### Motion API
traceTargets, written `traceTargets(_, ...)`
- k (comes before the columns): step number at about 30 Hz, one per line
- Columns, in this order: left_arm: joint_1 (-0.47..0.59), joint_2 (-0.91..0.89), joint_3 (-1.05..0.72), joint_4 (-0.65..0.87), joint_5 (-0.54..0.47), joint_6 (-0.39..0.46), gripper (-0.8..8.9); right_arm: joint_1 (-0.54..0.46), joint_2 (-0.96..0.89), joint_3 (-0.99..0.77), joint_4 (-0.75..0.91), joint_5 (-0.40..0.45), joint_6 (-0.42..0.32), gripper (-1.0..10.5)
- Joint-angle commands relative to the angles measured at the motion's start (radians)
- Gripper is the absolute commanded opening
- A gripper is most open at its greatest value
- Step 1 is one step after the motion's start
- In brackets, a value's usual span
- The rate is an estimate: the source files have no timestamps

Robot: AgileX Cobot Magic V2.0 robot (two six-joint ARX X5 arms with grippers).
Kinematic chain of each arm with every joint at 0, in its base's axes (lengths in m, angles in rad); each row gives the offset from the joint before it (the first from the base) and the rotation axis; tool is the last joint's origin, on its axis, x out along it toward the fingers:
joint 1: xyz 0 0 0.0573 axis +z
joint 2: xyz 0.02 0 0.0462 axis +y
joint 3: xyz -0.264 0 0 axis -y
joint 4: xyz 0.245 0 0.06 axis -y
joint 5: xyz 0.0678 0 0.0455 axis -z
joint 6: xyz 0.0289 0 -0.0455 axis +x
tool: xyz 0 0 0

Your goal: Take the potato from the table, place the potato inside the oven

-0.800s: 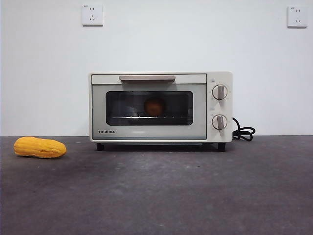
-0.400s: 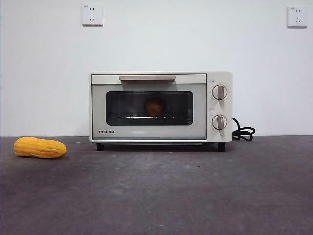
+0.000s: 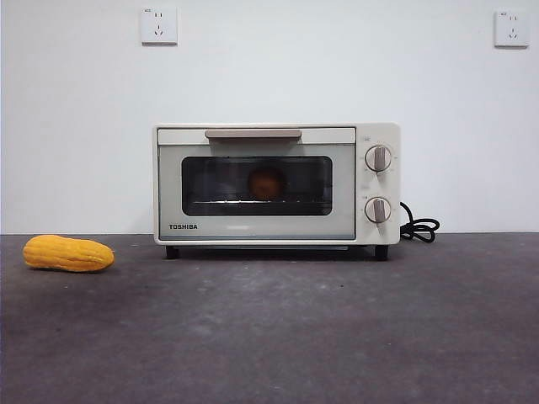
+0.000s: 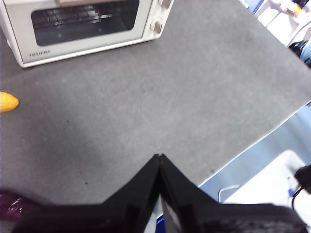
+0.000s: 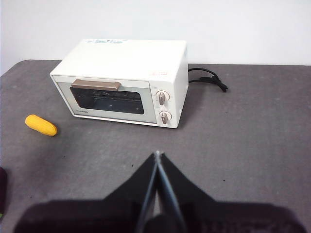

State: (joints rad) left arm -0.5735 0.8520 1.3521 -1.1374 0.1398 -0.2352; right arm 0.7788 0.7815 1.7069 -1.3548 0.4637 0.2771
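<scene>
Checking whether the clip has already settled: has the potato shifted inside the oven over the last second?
No. Through the oven window, the potato sits at the same spot on the rack, centred below the door handle as before.

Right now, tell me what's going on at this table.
Nothing is being handled. The potato sits inside the oven on its rack, seen through the glass of the closed door. The corn cob lies on the table, off to one side of the oven. The left gripper and right gripper both hang above the table short of the oven, jaws shut and holding nothing.
</scene>
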Motion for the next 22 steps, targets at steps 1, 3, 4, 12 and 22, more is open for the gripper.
traceTargets(1,-0.004,0.028,-0.002,0.002,-0.010,0.106,-0.04,0.001,0.000,-0.006,-0.023,0.001,0.004,0.0)
traceTargets(3,0.001,0.048,-0.002,0.017,-0.010,0.185,-0.04,0.001,0.000,-0.006,-0.023,0.002,0.004,0.0)
traceTargets(4,0.010,0.051,-0.002,0.019,-0.010,0.236,-0.04,0.001,0.000,-0.006,-0.023,0.001,0.004,0.0)
traceTargets(12,0.200,-0.032,-0.013,0.206,0.002,0.403,-0.04,0.001,0.000,-0.006,-0.023,0.002,0.004,0.0)
traceTargets(22,0.554,-0.408,-0.420,0.569,-0.092,0.403,-0.04,0.001,0.000,-0.006,-0.023,0.001,0.004,0.0)
